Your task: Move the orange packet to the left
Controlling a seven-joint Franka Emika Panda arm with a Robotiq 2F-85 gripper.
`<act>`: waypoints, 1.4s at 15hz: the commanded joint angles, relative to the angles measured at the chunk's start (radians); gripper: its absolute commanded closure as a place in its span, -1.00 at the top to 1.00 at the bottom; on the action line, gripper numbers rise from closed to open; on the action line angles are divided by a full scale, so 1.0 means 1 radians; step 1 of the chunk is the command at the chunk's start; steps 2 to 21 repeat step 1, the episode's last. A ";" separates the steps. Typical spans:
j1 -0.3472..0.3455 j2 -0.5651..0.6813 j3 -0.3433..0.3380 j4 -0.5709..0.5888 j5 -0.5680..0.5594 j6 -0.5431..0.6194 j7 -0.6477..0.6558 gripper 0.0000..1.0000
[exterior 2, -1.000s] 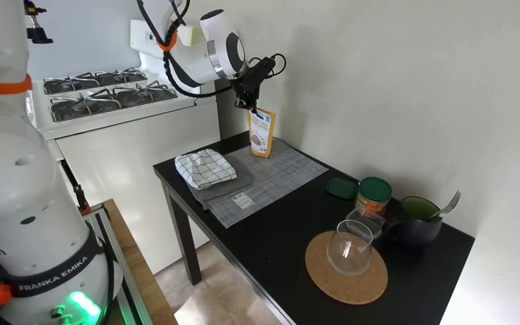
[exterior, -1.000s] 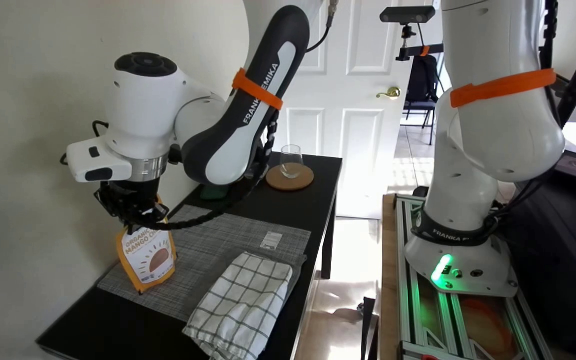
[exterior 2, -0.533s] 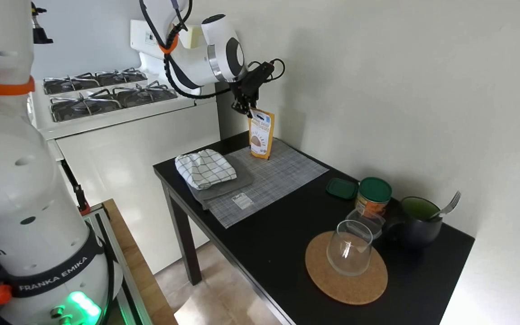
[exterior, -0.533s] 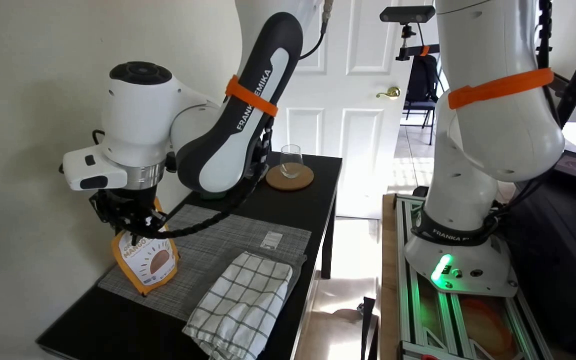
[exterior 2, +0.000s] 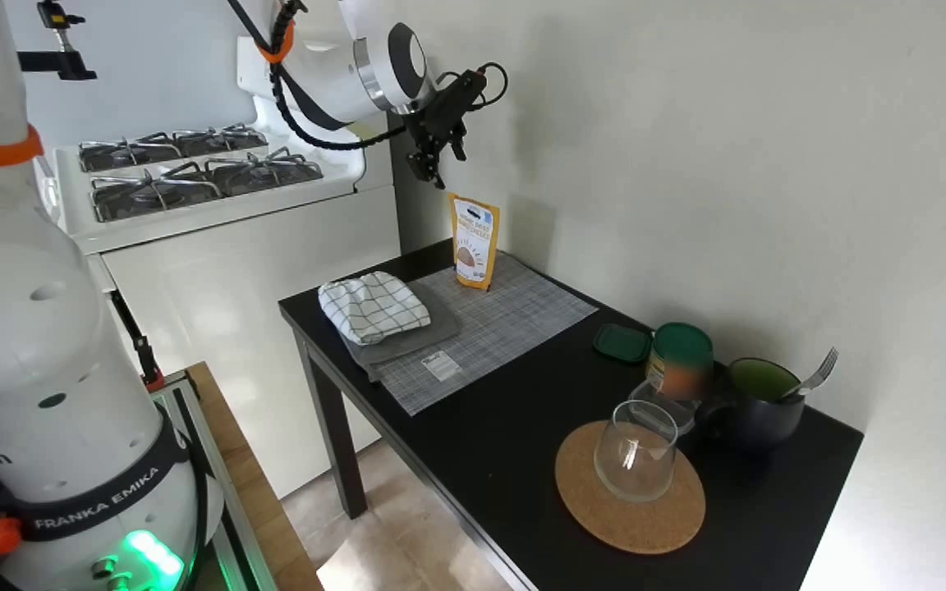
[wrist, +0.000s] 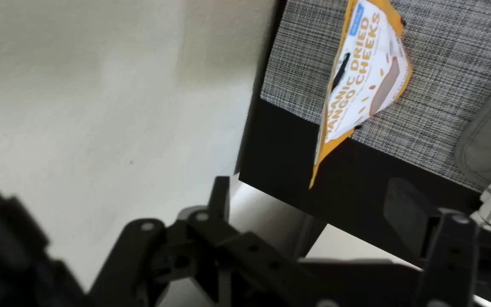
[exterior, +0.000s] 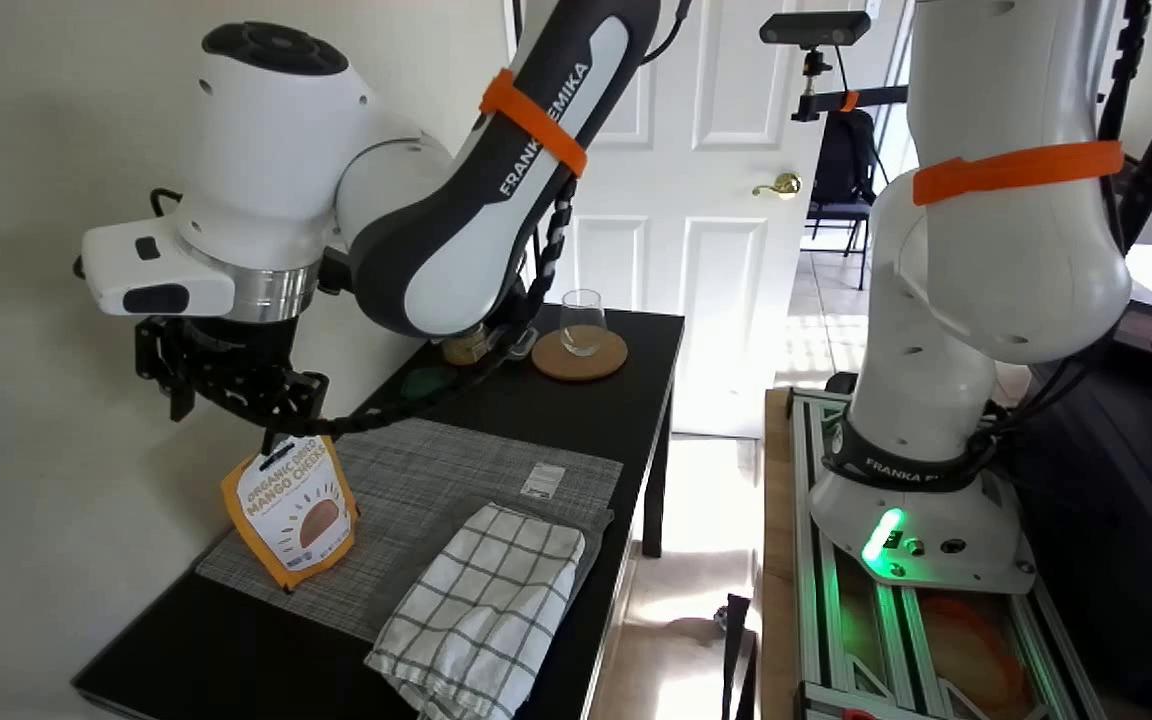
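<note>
Two black fingers (wrist: 219,198) hang wide apart above the table (exterior 2: 514,460), with nothing held between them. Below them, the orange packet (wrist: 367,81), flat, orange-edged and white-fronted, stands upright by itself on a grey mat (exterior 2: 514,304), its tall axis rising toward the fingers. In the wrist view it lies out past their ends, and its thin top edge runs nearly crosswise to the line from finger to finger; so, I judge, they would close on its broad faces, not its side edges. In an exterior view, a gap shows between the lower finger and the top of the orange packet (exterior 2: 475,242); how squarely it sits beneath them is hard to tell at that angle. A pale wall (wrist: 122,85) rises near the fingers on one side; a white checked cloth (exterior 2: 374,308) lies lower, off to their other side. If the packet is yet to go left, the fingers would need to move over it and come down astride that top edge. If it stands at its goal, they need only rise clear without brushing it.
</note>
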 commanded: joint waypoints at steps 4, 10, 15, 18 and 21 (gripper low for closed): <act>0.003 -0.020 -0.002 -0.009 0.000 -0.003 -0.010 0.99; 0.003 -0.020 -0.002 -0.009 0.000 -0.003 -0.010 0.99; 0.003 -0.020 -0.002 -0.009 0.000 -0.003 -0.010 0.99; 0.003 -0.020 -0.002 -0.009 0.000 -0.003 -0.010 0.99; 0.003 -0.020 -0.002 -0.009 0.000 -0.003 -0.010 0.99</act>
